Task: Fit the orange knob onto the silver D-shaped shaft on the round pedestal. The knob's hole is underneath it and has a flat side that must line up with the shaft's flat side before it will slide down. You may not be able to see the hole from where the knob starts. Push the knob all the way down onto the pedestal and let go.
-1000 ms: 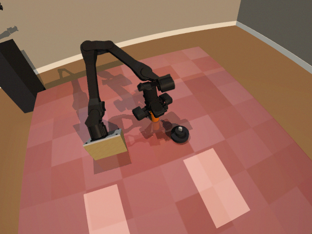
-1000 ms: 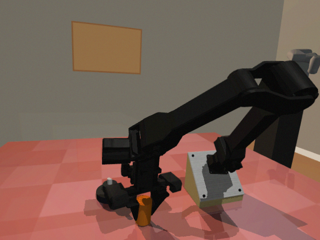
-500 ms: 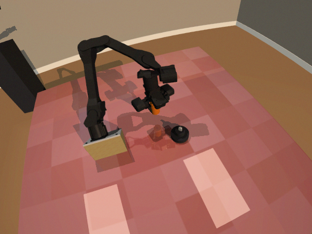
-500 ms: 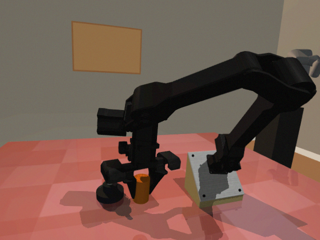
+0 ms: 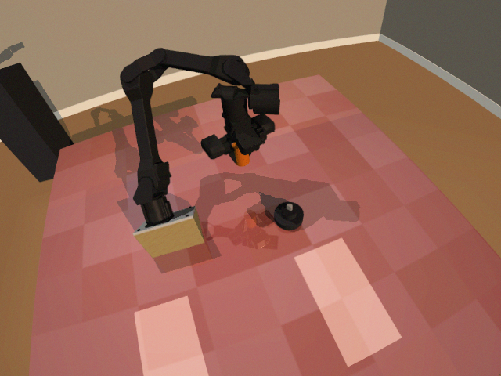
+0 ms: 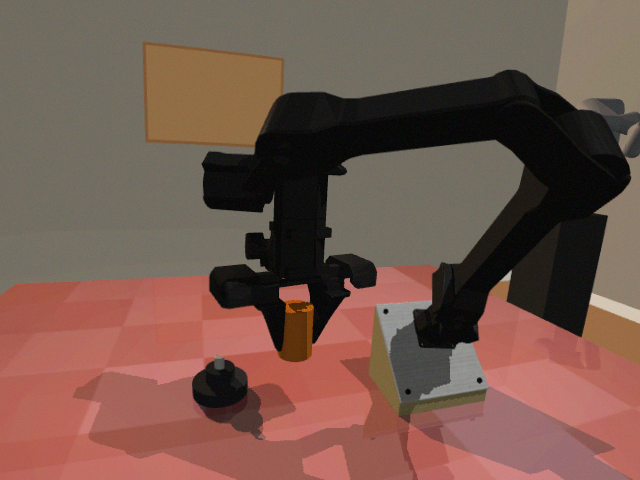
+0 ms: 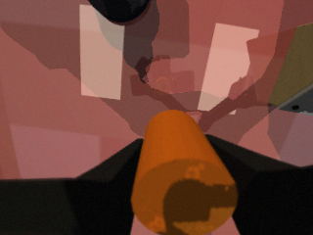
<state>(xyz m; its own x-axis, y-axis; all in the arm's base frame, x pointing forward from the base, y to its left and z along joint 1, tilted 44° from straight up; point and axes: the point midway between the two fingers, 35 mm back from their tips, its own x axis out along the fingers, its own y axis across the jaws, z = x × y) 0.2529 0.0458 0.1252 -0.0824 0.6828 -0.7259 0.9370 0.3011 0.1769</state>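
Note:
The orange knob [image 5: 242, 157] [image 6: 296, 334] [image 7: 181, 147] is an upright cylinder held in the air above the table. My gripper [image 6: 297, 345] is shut on it, with one finger on each side, also in the wrist view. The knob's underside and its hole are hidden. The black round pedestal [image 5: 288, 222] [image 6: 219, 392] [image 7: 122, 10] stands on the table, lower than the knob and off to one side of it. The silver shaft [image 5: 289, 207] [image 6: 219, 362] stands upright from its middle. The shaft's flat side cannot be made out.
The arm's wedge-shaped base block [image 5: 171, 238] [image 6: 387, 356] [image 7: 298, 69] stands on the reddish tiled table [image 5: 226, 323] [image 6: 51, 320], on the other side of the knob from the pedestal. Pale light patches and the arm's shadow fall on the table.

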